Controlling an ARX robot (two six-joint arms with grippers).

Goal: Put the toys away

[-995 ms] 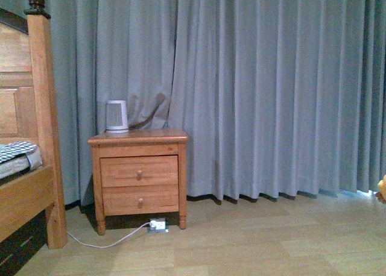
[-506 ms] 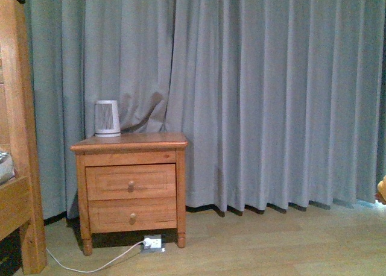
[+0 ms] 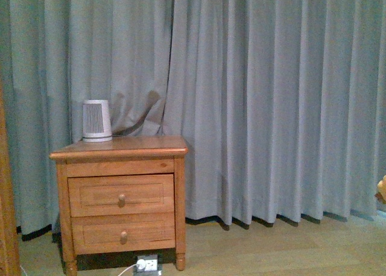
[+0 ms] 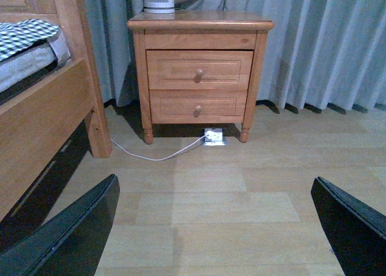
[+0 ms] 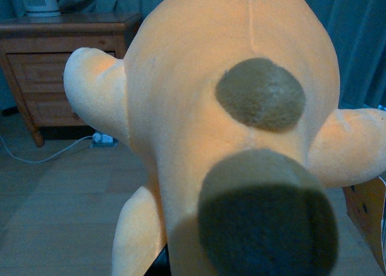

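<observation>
The plush toy (image 5: 199, 107), orange-yellow with brown patches and stubby limbs, fills the right wrist view. My right gripper is shut on it and hidden under it, apart from a dark sliver of one finger (image 5: 160, 265). The front view catches only a small orange bit of the plush toy (image 3: 382, 189) at the right edge. My left gripper (image 4: 214, 234) hangs open above the wooden floor. Its two black fingers (image 4: 72, 234) stand far apart with nothing between them.
A wooden nightstand (image 3: 120, 194) with two drawers stands against the grey-blue curtain (image 3: 271, 101), a small white appliance (image 3: 96, 120) on top. A power strip (image 4: 214, 135) with a white cord lies under it. The bed frame (image 4: 42, 113) is beside it. A cardboard box (image 5: 365, 210) sits near the plush.
In the front view the nightstand has slid left and grown larger, and the bed post has passed almost out of view at the left. The orange bit at the right edge stays.
</observation>
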